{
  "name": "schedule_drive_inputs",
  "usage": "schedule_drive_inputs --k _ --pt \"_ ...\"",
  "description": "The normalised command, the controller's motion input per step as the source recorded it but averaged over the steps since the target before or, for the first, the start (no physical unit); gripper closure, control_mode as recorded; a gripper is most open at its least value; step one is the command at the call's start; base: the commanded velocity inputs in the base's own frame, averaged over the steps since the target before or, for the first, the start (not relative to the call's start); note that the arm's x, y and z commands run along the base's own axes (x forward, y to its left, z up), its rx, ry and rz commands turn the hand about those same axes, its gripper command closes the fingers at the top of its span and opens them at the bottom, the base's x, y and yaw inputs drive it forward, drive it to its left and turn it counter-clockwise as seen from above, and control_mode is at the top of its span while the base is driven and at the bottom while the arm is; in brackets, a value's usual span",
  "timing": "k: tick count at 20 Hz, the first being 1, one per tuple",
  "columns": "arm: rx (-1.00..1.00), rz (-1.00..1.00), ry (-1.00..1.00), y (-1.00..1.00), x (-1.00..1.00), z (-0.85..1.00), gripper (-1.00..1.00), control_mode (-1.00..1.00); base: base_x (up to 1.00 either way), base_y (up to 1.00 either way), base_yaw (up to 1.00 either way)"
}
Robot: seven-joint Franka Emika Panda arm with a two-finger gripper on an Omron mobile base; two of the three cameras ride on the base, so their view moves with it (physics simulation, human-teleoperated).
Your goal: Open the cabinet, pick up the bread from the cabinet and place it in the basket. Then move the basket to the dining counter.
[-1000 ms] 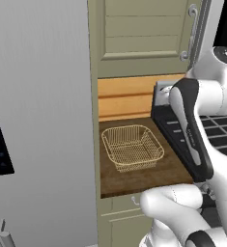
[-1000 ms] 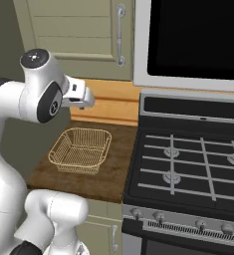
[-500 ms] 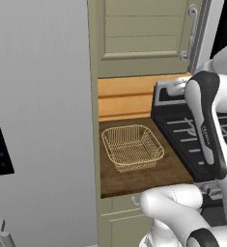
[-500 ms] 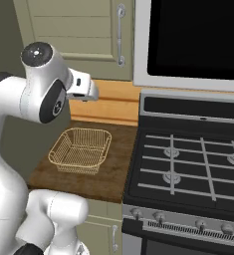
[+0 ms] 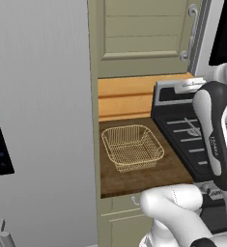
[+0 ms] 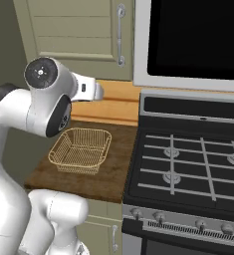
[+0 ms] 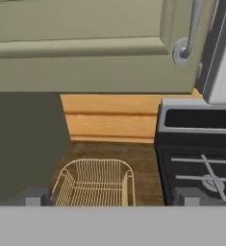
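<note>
The grey fridge [image 5: 37,96] fills the left side, and next to it the green cabinet [image 5: 144,34] hangs above a short brown counter [image 5: 139,173]. Its door is shut, so the bread inside is hidden. The black stove [image 6: 188,164] stands on the other side of the counter.

The basket [image 5: 133,147] sits empty near the middle of the counter, with bare wood all round it.

The long silver handle [image 6: 120,35] runs down the cabinet door's stove-side edge. The hand [image 6: 96,92] hangs in the air between basket and cabinet, below the door's bottom edge and well short of the handle. In the hand view the two fingertips [image 7: 33,197] stand wide apart with nothing between them.

The opening step looks not yet begun. The handle lies close to the stove's surround, so a reach that drifts sideways could strike that edge or close on only the handle's foot. A door swung open could also meet the raised arm.
</note>
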Motion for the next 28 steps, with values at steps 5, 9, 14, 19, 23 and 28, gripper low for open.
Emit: schedule_drive_inputs --k 5,9,14,19,23,28 --pt "0.04 0.0 -0.27 -0.06 -0.06 0.01 -1.0 -1.0 0.0 0.0 0.0" --pt "0.07 0.0 -0.28 -0.03 0.0 0.13 -1.0 -1.0 0.0 0.0 0.0" --pt "0.01 0.0 -0.11 -0.13 -0.02 0.33 -1.0 -1.0 0.0 0.0 0.0" --pt "0.01 0.0 -0.14 -0.33 -0.04 0.26 -1.0 -1.0 0.0 0.0 0.0" --pt "0.01 0.0 -0.13 -0.15 0.0 0.46 -1.0 -1.0 0.0 0.0 0.0" --pt "0.0 0.0 -0.1 -0.04 0.0 0.5 -1.0 -1.0 0.0 0.0 0.0"
